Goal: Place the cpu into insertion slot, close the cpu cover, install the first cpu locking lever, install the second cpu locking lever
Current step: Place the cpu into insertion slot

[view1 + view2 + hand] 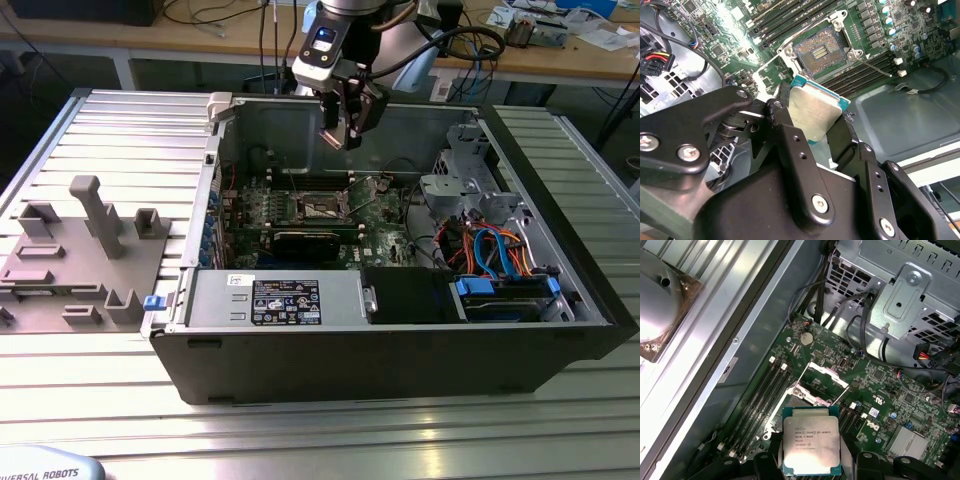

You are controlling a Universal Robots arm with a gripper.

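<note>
Aloft, gripper (345, 138) narrowed, pinching the cpu (815, 112) — insertion slot (819, 50) bare.

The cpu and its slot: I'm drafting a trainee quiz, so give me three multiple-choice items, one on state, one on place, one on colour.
1. The slot is:
A. empty, with its contacts bare
B. filled by a chip
C. hidden under a cooler

2. The cpu is:
A. seated in the slot
B. in the claw, above the board
C. lying on a shelf

3. The board is:
A. red
B. green
C. white

Answers:
1 A: the gold-glinting contact field lies bare in the second wrist view.
2 B: in both wrist views the claw grips the cpu by its edges, with the board beyond it.
3 B: both wrist views show the board's surface as green.
</note>
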